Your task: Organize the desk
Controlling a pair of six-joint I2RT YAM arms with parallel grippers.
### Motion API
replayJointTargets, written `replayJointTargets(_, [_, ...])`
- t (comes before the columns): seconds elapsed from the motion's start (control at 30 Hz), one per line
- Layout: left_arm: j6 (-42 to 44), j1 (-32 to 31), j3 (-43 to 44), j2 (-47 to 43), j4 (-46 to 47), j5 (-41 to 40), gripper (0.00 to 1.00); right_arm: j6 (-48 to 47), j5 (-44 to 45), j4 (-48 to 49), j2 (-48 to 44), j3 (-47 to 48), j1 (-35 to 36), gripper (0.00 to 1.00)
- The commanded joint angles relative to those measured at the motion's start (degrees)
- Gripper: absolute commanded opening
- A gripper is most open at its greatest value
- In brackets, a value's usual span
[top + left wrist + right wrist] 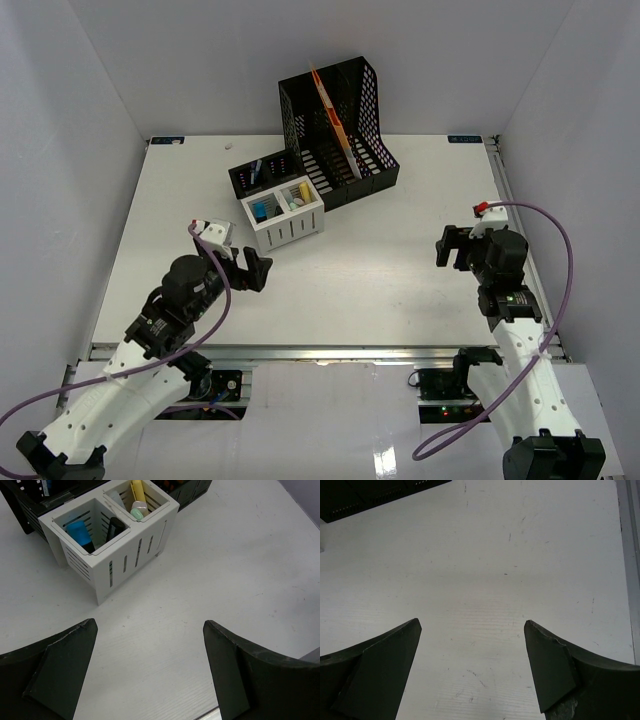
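Note:
The desk (pixel 380 260) is a large flat white tabletop. At its back middle stand a white slotted organizer (pixel 283 215) with a blue item, a black item and a yellow item in its compartments, a small black organizer (pixel 262 175), and a black file rack (pixel 338 125) holding an orange folder. My left gripper (pixel 254 268) is open and empty, just in front of the white organizer (pixel 112 535). My right gripper (pixel 449 247) is open and empty over bare desk (pixel 485 565) at the right.
White enclosure walls surround the desk. A metal rail (pixel 320 352) runs along the near edge, and one (pixel 630 555) along the right edge. A small white object (pixel 228 146) lies at the far edge. A corner of the black rack (pixel 365 495) shows in the right wrist view.

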Motion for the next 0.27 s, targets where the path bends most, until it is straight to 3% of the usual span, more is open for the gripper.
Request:
replayJointTargets(0.0, [0.42,0.26,-0.18,1.19,-0.15,-1.51,0.98,1.6,-0.47,2.18,-0.97,0.74,-0.18,0.9])
replayJointTargets(0.23, [0.25,0.31,-0.18,2.15,-0.4,-2.92,0.98,1.16,1.25,2.1,-1.31,0.82,-0.26,0.9])
